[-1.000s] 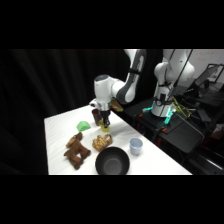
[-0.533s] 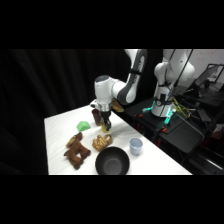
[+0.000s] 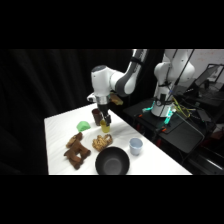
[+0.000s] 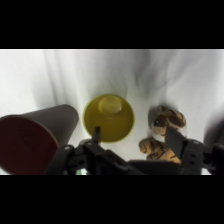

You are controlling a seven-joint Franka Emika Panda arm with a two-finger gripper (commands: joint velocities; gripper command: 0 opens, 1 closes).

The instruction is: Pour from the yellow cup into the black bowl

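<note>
- Yellow cup [image 4: 108,118] stands by the brown cup [image 4: 35,140], near the table's [image 3: 60,125] far edge.
- Gripper [image 4: 132,137] gapes wide, straddling one wall; you've let go and are rising away.

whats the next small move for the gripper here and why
Probably keep rising, open, away from the yellow cup. In the wrist view the gripper looks open, one finger at the cup's near rim and the other well off to its side, so nothing is held now. The brown cup stands close beside it, so a straight rise seems safest.
</note>
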